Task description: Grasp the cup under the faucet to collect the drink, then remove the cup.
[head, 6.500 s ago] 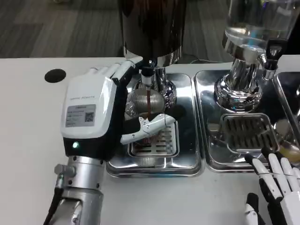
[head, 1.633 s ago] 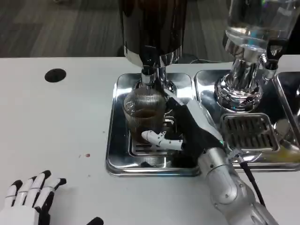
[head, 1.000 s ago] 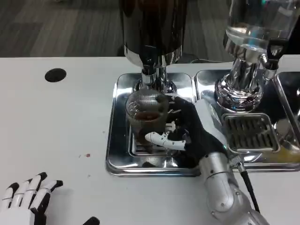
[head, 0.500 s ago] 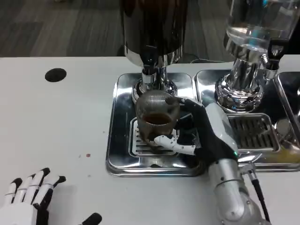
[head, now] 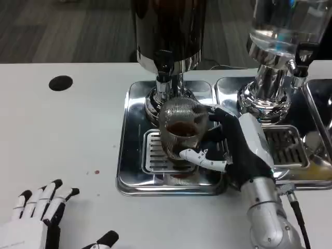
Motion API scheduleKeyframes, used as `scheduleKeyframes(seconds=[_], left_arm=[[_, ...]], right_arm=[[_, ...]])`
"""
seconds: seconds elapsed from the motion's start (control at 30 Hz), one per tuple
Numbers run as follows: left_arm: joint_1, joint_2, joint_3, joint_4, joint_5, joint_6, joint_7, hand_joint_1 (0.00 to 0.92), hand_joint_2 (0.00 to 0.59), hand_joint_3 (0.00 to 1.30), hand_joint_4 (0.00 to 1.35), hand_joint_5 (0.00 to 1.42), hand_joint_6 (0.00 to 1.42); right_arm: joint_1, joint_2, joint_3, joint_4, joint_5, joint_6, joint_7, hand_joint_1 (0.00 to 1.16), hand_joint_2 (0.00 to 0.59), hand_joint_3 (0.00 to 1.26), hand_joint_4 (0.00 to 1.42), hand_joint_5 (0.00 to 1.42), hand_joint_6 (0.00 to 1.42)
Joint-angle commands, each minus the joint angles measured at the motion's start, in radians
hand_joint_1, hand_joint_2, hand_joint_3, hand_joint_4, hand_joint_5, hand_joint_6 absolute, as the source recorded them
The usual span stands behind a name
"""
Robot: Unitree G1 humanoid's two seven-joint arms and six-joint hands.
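My right hand, wrapped around the ribbed glass cup, had carried it rightward and clear of the dark dispenser's faucet, so collecting looked done and removal under way. The cup sat over the drip tray, part-filled with brown drink. My left hand waited spread at the counter's near left edge.

We see bright even overhead light; strong glare on steel tray; soft shadows on white table; focus mostly sharp.
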Motion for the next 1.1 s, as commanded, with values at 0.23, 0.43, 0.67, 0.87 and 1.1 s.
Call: scheduleKeyframes(seconds=[0.23, 0.43, 0.67, 0.87, 1.1], left_arm=[[-0.024, 0.001, -0.026, 0.018, 0.006, 0.005, -0.012, 0.0, 0.091, 0.31, 0.0, 0.15, 0.1], [-0.037, 0.004, -0.03, 0.025, -0.001, 0.004, -0.012, 0.0, 0.091, 0.31, 0.0, 0.15, 0.1], [-0.047, 0.004, -0.034, 0.038, -0.004, 0.0, -0.012, 0.0, 0.091, 0.31, 0.0, 0.15, 0.1], [-0.058, 0.004, -0.04, 0.047, -0.006, -0.003, -0.014, 0.0, 0.091, 0.3, 0.0, 0.15, 0.1], [-0.069, -0.002, -0.054, 0.06, -0.002, -0.005, -0.011, 0.0, 0.091, 0.3, 0.0, 0.15, 0.1]], right_arm=[[0.006, -0.024, 0.005, -0.117, -0.022, 0.062, 0.055, 0.86, 0.189, 0.68, 0.77, 0.62, 0.56], [0.008, -0.035, 0.019, -0.148, -0.051, 0.11, 0.089, 0.86, 0.189, 0.68, 0.77, 0.62, 0.56], [0.01, -0.045, 0.02, -0.174, -0.058, 0.135, 0.113, 0.86, 0.204, 0.68, 0.77, 0.62, 0.57], [0.014, -0.068, 0.017, -0.23, -0.063, 0.179, 0.154, 0.85, 0.206, 0.68, 0.77, 0.62, 0.57], [0.034, -0.091, 0.025, -0.296, -0.083, 0.231, 0.197, 0.85, 0.206, 0.68, 0.77, 0.62, 0.57]])
